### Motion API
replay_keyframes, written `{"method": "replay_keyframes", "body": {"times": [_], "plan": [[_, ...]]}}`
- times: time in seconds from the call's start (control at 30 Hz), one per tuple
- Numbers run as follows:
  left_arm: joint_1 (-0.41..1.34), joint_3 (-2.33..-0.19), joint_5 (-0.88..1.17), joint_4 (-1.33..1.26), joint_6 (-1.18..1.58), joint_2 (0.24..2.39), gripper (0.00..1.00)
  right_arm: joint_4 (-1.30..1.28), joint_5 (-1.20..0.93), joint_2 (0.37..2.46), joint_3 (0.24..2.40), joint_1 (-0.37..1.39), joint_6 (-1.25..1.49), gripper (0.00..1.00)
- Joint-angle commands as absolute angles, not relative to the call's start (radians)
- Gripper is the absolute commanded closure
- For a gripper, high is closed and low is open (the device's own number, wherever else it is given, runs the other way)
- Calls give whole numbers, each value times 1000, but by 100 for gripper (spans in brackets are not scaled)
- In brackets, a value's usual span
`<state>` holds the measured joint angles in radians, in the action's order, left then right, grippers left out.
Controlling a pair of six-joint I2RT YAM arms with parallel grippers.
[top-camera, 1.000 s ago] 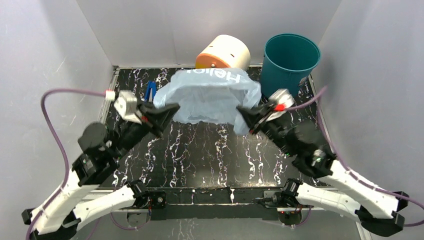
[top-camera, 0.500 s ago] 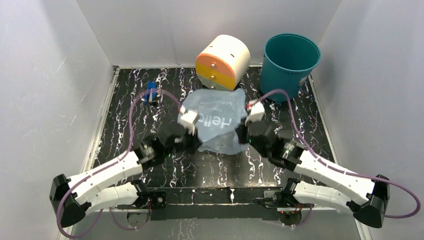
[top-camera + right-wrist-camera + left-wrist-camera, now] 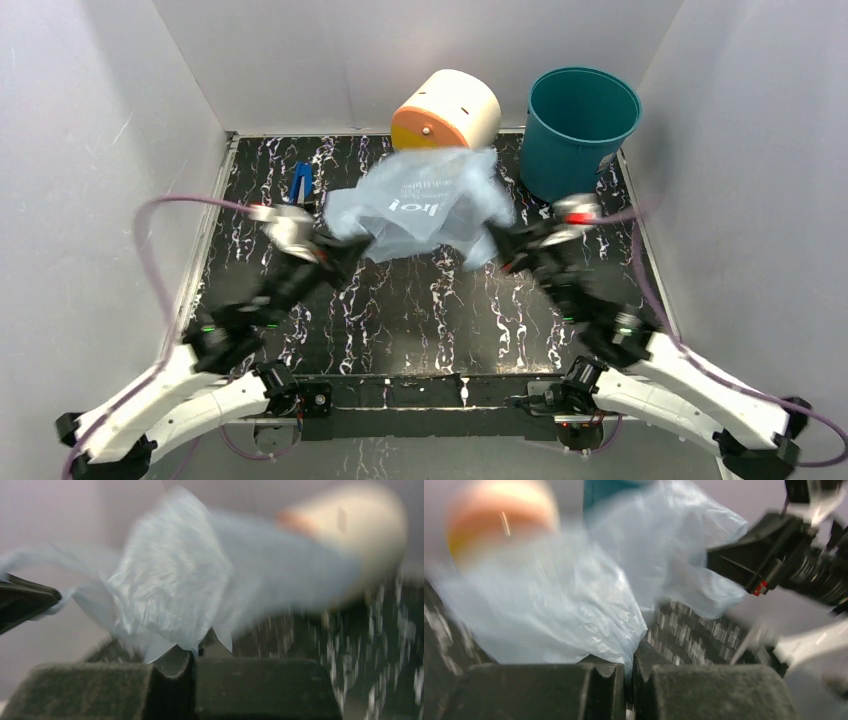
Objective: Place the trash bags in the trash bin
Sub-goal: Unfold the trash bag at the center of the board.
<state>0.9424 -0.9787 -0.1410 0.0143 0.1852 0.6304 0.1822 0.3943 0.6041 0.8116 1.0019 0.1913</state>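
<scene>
Our left gripper (image 3: pixel 630 672) was clamped tight on a pinch of the trash bag (image 3: pixel 549 615), with the thin film bunching up out of the slit between the jaws. Our right gripper (image 3: pixel 194 655) was closed the same way on the opposite edge, a fold of blue plastic rising from its pads.

Between the two, the bag hung off the table (image 3: pixel 420 320), spread out but slack and crumpled, its white lettering facing up. It sat in front of the cream-and-orange drum (image 3: pixel 447 105) and to the left of the trash bin (image 3: pixel 582 120), not yet over it. The bin stood upright at the far right corner, mouth open.

We judged the bag to be almost weightless, limp and slick. It would likely billow, catch air and fold on itself rather than hold a shape. The film could slip from the pads or tear if we pulled the edges apart hard. Opposite points on its rim seemed the best places to hold it. The bin looked light too, so a dragged edge might tip it.
</scene>
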Motion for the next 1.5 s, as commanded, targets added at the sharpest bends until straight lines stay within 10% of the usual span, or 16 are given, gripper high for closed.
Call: {"method": "replay_keyframes", "body": {"times": [0.0, 0.23, 0.53, 0.7, 0.9, 1.03, 1.27, 1.47], "plan": [[948, -451, -72, -1, 540, 753, 100, -289, 481, 788, 462, 1003, 759, 100], [999, -514, -200, -35, 488, 745, 100, -101, 463, 686, 564, 1001, 598, 100], [998, -1848, -176, 323, -105, 1175, 100, -195, 150, 1115, 1816, 994, -43, 100], [997, -1330, -32, 44, -61, 866, 100, 156, 139, 754, 1122, 993, -60, 100], [1001, -526, 43, -119, 495, 756, 100, -171, 348, 648, 353, 993, 651, 100], [1024, -361, 60, -311, 614, 846, 100, -181, 418, 628, 408, 992, 649, 100], [1025, -836, -224, 45, 215, 925, 100, -101, 523, 867, 874, 988, 245, 100], [1025, -812, -292, 92, 261, 933, 100, -179, 469, 974, 876, 988, 370, 100]]}}
